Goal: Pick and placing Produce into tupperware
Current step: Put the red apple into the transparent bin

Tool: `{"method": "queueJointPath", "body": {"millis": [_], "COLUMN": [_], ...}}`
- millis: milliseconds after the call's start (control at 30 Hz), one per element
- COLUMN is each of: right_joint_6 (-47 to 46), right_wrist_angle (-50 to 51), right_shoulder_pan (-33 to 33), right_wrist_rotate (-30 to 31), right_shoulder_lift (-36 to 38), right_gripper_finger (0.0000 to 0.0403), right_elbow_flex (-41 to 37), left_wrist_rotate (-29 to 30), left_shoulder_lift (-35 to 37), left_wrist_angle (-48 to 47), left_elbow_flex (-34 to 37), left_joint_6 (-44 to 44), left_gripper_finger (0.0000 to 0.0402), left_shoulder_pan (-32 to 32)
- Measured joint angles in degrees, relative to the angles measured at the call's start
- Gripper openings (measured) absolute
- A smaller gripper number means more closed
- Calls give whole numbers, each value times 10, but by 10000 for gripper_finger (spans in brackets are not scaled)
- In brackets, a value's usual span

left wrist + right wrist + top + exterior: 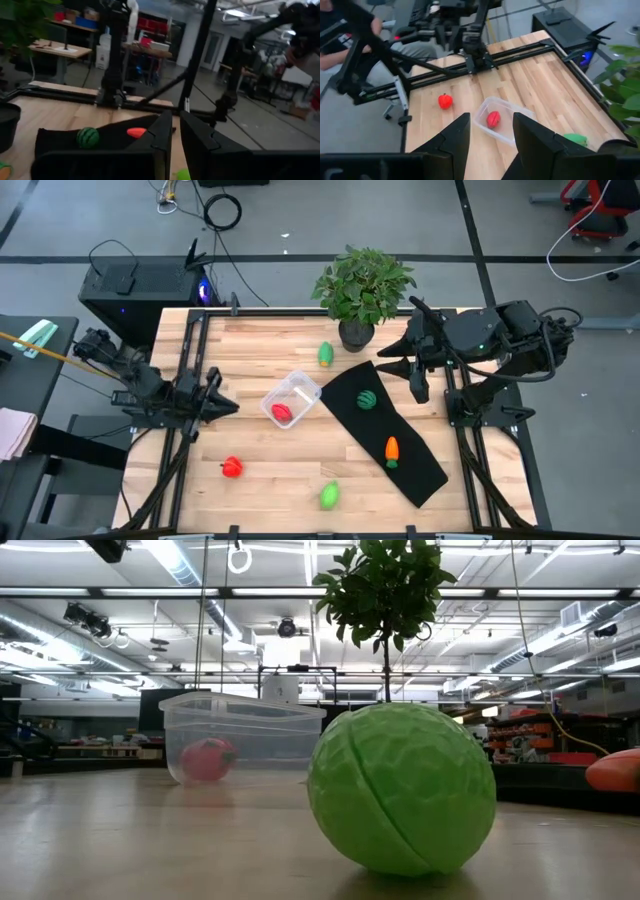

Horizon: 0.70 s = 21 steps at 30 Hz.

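The clear tupperware (293,396) stands mid-table with one red piece (282,413) inside; the low view shows it too (240,730). The other red piece (232,468) lies toward the near left. One light green piece (325,355) lies by the plant pot, the other (329,496) near the near edge. The dark green round (367,399) and the carrot (391,450) lie on the black mat. My right gripper (491,132) is open and hovers at the mat's far end (405,370). My left gripper (176,135) waits at the left edge (215,402), its fingers almost together.
A leafy potted plant (360,290) stands at the far edge. The long black mat (400,435) runs slantwise from mid-table toward the near right. Black rails (185,370) line both sides. Bare wood (270,470) lies between the tupperware and the near edge.
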<state>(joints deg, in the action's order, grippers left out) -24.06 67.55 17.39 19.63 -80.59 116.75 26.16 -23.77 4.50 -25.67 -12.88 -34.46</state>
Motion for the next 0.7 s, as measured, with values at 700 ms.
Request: {"method": "queueJointPath", "body": {"millis": [700], "right_joint_6": [-72], "right_wrist_angle": [-67], "right_shoulder_pan": [-13], "right_wrist_rotate": [100], "right_shoulder_lift": [-39], "right_gripper_finger": [155], "right_elbow_flex": [0], "left_wrist_rotate": [-46], "left_shoulder_lift": [195], "left_wrist_angle": [-174], "left_elbow_flex": [0], "left_joint_6": [59], "left_gripper_finger": [15], "left_shoulder_pan": [-13]}}
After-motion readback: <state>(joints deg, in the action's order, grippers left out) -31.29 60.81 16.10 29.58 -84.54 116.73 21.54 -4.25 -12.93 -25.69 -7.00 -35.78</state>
